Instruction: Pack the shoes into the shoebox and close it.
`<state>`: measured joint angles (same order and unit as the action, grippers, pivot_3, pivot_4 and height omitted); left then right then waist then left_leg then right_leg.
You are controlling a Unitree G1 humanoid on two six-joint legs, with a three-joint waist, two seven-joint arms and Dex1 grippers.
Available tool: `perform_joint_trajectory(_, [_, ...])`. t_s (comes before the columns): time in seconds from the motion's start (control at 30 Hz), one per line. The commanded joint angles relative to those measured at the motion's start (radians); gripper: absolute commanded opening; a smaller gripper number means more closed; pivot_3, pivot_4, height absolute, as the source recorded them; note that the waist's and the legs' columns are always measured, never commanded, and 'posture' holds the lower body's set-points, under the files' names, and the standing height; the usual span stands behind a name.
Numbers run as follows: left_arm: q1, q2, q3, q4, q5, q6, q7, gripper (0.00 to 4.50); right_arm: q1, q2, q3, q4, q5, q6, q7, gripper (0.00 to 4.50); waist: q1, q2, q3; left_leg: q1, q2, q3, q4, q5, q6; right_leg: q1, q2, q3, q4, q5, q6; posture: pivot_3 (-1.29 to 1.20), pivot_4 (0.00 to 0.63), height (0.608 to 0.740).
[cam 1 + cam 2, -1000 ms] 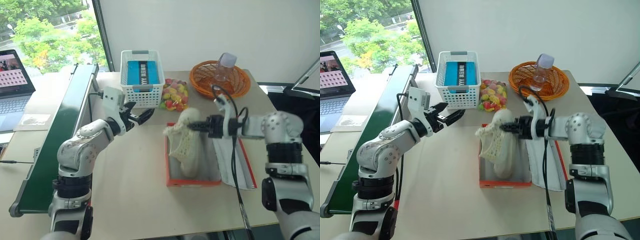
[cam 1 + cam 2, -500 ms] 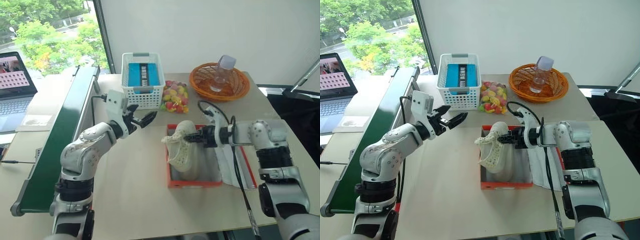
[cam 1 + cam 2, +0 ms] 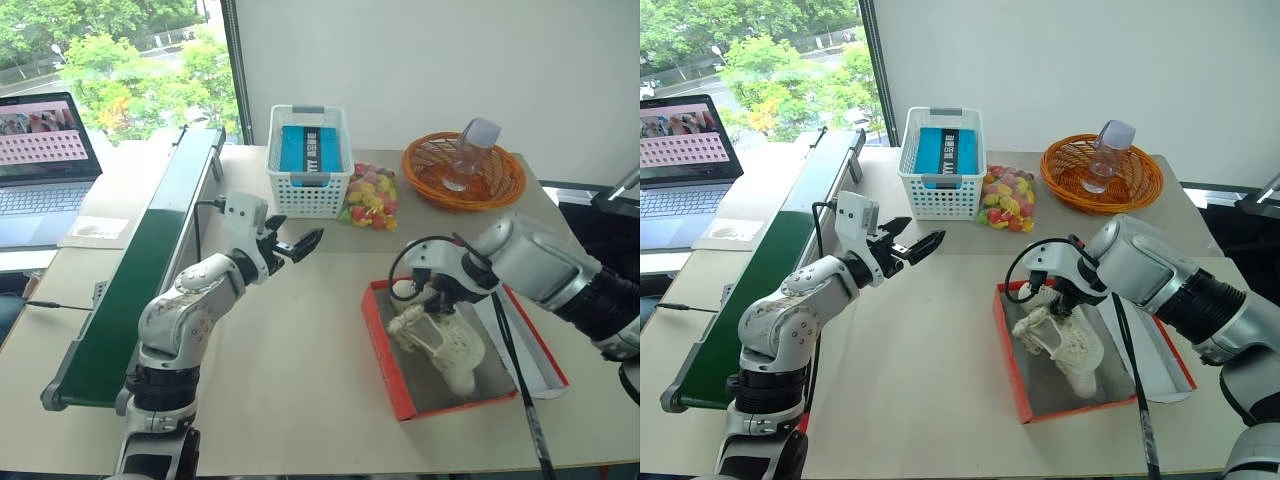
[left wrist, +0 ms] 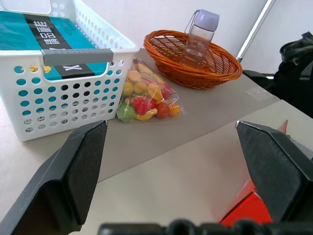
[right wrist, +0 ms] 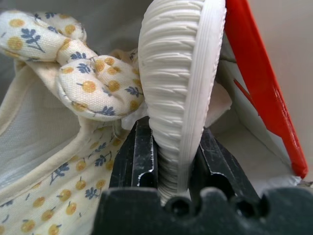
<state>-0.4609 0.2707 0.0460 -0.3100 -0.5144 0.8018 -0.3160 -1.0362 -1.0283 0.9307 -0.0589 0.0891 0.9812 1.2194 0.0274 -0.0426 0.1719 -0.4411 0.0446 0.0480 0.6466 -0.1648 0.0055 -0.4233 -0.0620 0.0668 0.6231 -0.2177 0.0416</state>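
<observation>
Fingers of your right gripper [image 3: 1064,300] pinched a shoe [image 3: 1065,340] inside the shoebox [image 3: 1012,358]; left gripper [image 3: 917,246] gaped empty above bare bench [image 3: 920,380], basket [image 3: 940,170] beyond.

Red-orange shoebox [image 3: 1008,345], cream shoe [image 3: 1065,343] with floral-print outer fabric, white lattice basket [image 3: 943,190], orange wicker bowl [image 3: 1070,165]

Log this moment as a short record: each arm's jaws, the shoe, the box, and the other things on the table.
right gripper: jaws shut on the shoe, over the shoebox
left gripper: jaws open, empty
shoe: cream, inside the open red box
far side of the table: white basket, candy bag, orange wicker bowl holding a bottle
</observation>
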Motion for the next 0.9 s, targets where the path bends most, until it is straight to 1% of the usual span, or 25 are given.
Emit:
perform_joint_trajectory(0.03, [0.006, -0.009, -0.013, -0.046, 0.013, -0.038, 0.004, 4.5, 0.032, -0.036, 0.036, 0.025, -0.11, -0.003, 0.039, 0.47, 0.0, 0.0, 0.0, 0.0, 0.0, 0.0, 0.0, 0.0, 0.0, 0.0, 0.0, 0.0, 0.0, 0.0, 0.0, 0.0, 0.15, 0.74])
perform_joint_trajectory(0.1, [0.005, -0.016, -0.016, -0.043, 0.015, -0.041, 0.005, 4.5, 0.04, -0.019, 0.012, 0.007, -0.106, 0.048, 0.053, 0.47, 0.0, 0.0, 0.0, 0.0, 0.0, 0.0, 0.001, 0.0, 0.0, 0.0, 0.0, 0.0, 0.0, 0.0, 0.0, 0.0, 0.15, 0.74])
perform_joint_trajectory(0.2, [0.001, -0.02, -0.02, -0.036, 0.018, -0.047, 0.004, 4.5, 0.074, 0.014, -0.047, -0.04, -0.049, 0.152, 0.065, 0.47, 0.0, 0.0, 0.0, 0.0, 0.0, 0.0, 0.002, 0.0, 0.0, 0.0, 0.0, 0.0, 0.001, 0.0, -0.001, 0.0, 0.15, 0.74])
perform_joint_trajectory(0.3, [0.003, -0.019, -0.024, -0.035, 0.019, -0.05, -0.002, 4.5, 0.12, 0.073, -0.148, -0.08, 0.04, 0.295, 0.058, 0.47, -0.002, -0.001, 0.0, 0.0, 0.001, 0.0, 0.001, 0.0, 0.0, 0.0, 0.0, 0.0, 0.001, 0.0, -0.001, 0.0, 0.15, 0.74])
perform_joint_trajectory(0.47, [0.007, -0.018, -0.032, -0.033, 0.022, -0.054, -0.011, 4.5, 0.197, 0.179, -0.286, -0.119, 0.153, 0.511, -0.017, 0.47, -0.012, -0.001, 0.0, 0.0, 0.001, 0.0, 0.001, 0.0, 0.0, -0.001, 0.001, 0.0, 0.004, 0.002, 0.002, 0.0, 0.15, 0.74])
perform_joint_trajectory(0.57, [-0.004, -0.016, -0.039, -0.02, 0.024, -0.057, -0.024, 4.5, 0.235, 0.255, -0.341, -0.11, 0.179, 0.59, -0.099, 0.47, -0.019, -0.001, 0.0, 0.0, 0.001, -0.001, 0.001, 0.0, 0.0, -0.001, 0.002, 0.0, 0.004, 0.003, 0.003, 0.0, 0.15, 0.74])
perform_joint_trajectory(0.6, [-0.01, -0.015, -0.043, -0.011, 0.027, -0.06, -0.03, 4.5, 0.259, 0.284, -0.341, -0.092, 0.161, 0.585, -0.149, 0.47, -0.023, -0.002, -0.001, 0.0, 0.001, -0.001, 0.001, 0.0, 0.0, -0.001, 0.002, 0.0, 0.004, 0.003, 0.003, 0.0, 0.15, 0.74])
perform_joint_trajectory(0.67, [-0.021, -0.012, -0.049, 0.001, 0.032, -0.064, -0.041, 4.5, 0.303, 0.301, -0.302, -0.078, 0.121, 0.534, -0.228, 0.47, -0.03, -0.006, -0.004, 0.001, 0.002, -0.001, 0.001, 0.0, 0.0, -0.001, 0.003, 0.0, 0.005, 0.002, 0.002, 0.0, 0.15, 0.74])
perform_joint_trajectory(0.7, [-0.025, -0.01, -0.051, 0.005, 0.034, -0.066, -0.045, 4.5, 0.319, 0.305, -0.286, -0.074, 0.107, 0.505, -0.255, 0.47, -0.033, -0.01, -0.007, 0.002, 0.003, -0.001, 0.001, 0.0, 0.0, -0.001, 0.003, 0.0, 0.005, 0.002, 0.002, 0.0, 0.15, 0.74])
perform_joint_trajectory(0.77, [-0.033, -0.008, -0.053, 0.012, 0.038, -0.066, -0.051, 4.5, 0.344, 0.34, -0.291, -0.044, 0.096, 0.462, -0.3, 0.47, -0.044, -0.019, -0.015, 0.004, 0.003, -0.001, -0.001, 0.0, 0.0, 0.0, 0.004, 0.0, 0.005, 0.002, 0.001, 0.0, 0.15, 0.74])
perform_joint_trajectory(0.83, [-0.04, -0.005, -0.054, 0.017, 0.042, -0.066, -0.059, 4.5, 0.354, 0.359, -0.28, -0.003, 0.069, 0.404, -0.34, 0.47, -0.051, -0.027, -0.023, 0.009, 0.005, 0.0, -0.001, 0.0, -0.001, 0.003, 0.004, 0.0, 0.005, -0.001, -0.003, 0.0, 0.15, 0.74])
perform_joint_trajectory(0.9, [-0.047, 0.001, -0.053, 0.024, 0.046, -0.066, -0.069, 4.5, 0.351, 0.383, -0.264, 0.073, 0.023, 0.326, -0.387, 0.47, -0.059, -0.033, -0.029, 0.013, 0.006, 0.0, -0.002, -0.004, -0.007, 0.006, 0.004, 0.0, 0.005, -0.004, -0.001, 0.0, 0.15, 0.74])
